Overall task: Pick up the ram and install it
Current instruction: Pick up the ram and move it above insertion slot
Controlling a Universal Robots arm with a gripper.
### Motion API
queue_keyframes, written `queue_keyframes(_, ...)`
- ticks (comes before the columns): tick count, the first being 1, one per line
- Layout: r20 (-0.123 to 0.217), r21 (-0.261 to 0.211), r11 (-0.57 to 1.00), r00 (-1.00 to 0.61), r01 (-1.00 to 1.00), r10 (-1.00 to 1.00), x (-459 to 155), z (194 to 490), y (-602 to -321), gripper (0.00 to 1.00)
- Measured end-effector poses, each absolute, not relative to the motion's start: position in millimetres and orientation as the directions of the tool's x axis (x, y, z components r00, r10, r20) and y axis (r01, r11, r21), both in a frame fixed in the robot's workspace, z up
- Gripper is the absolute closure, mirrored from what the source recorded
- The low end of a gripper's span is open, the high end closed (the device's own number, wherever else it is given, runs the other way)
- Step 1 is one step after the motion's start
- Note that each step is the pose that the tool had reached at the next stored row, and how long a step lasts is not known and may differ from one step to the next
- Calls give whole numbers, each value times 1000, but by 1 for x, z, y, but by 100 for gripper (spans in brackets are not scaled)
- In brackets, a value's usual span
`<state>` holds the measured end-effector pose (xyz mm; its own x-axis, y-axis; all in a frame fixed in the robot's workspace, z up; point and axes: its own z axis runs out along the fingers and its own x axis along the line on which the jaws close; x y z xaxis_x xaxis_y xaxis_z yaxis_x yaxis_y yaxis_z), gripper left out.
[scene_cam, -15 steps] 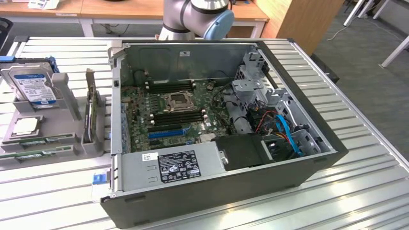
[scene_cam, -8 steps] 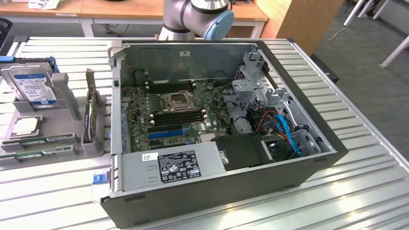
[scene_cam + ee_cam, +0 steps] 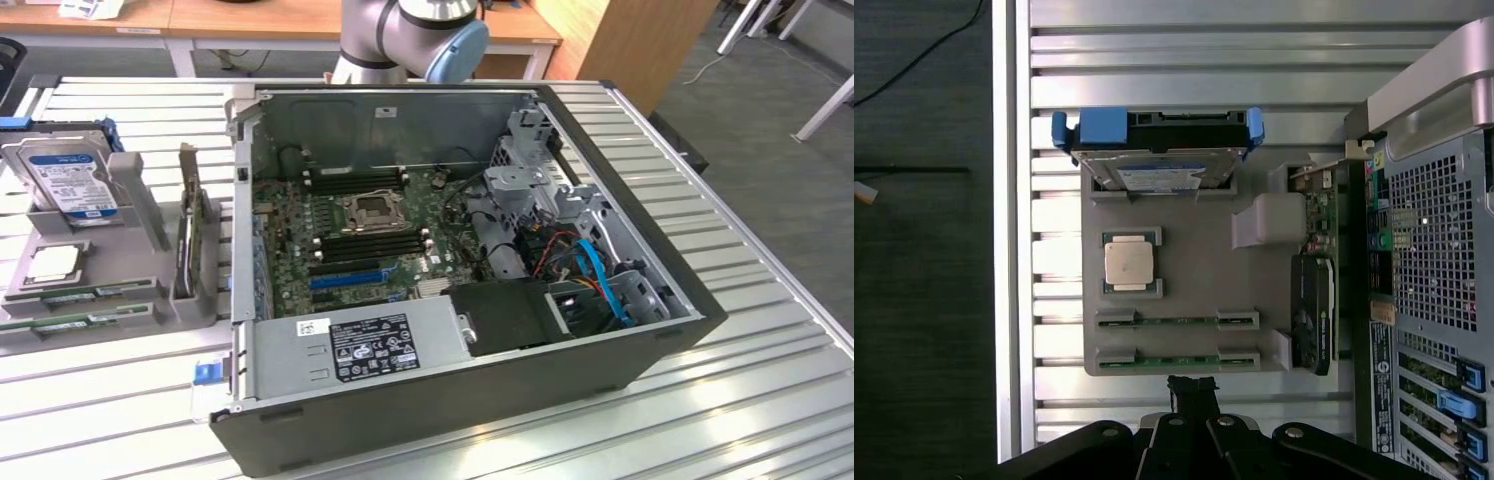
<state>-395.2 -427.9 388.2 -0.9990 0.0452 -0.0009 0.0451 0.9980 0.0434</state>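
Note:
Two ram sticks lie in slots of a grey holder tray (image 3: 1194,255): one (image 3: 1176,320) further from my gripper and one (image 3: 1176,358) nearest it. In the exterior view the same ram sticks (image 3: 100,292) (image 3: 74,322) lie at the front of the tray (image 3: 134,270), left of the open computer case (image 3: 467,400). My gripper (image 3: 1192,386) hovers high above the tray's edge beside the nearest stick, fingers shut together with nothing between them. The arm's base (image 3: 400,40) stands behind the case.
The tray also holds a hard drive (image 3: 1154,165), a CPU (image 3: 1131,263) and an upright expansion card (image 3: 1314,310). Inside the case the motherboard (image 3: 360,225) shows black memory slots (image 3: 374,245) around the CPU socket, a blue slot (image 3: 350,276) and a power supply (image 3: 360,345).

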Motion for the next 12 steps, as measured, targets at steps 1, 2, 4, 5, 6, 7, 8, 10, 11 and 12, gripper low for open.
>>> queue_keyframes(1,-1,43,998,-999,43,43,-395,388,-428,90)
queue_keyframes(2,-1,43,998,-999,40,40,-395,388,-428,90)
queue_keyframes(4,-1,43,999,-1000,27,28,-395,388,-428,90)
queue_keyframes(5,-1,43,999,-1000,19,19,-395,388,-428,90)
queue_keyframes(6,-1,43,999,-1000,7,7,-395,388,-428,90)
queue_keyframes(7,-1,43,999,-1000,-7,-7,-395,388,-428,90)
queue_keyframes(8,-1,43,999,-1000,-23,-23,-395,388,-428,90)
queue_keyframes(10,-1,43,997,-998,-59,-59,-395,388,-428,90)
queue_keyframes(11,-1,43,996,-997,-77,-77,-395,388,-428,90)
queue_keyframes(12,-1,43,995,-996,-95,-95,-395,388,-428,90)
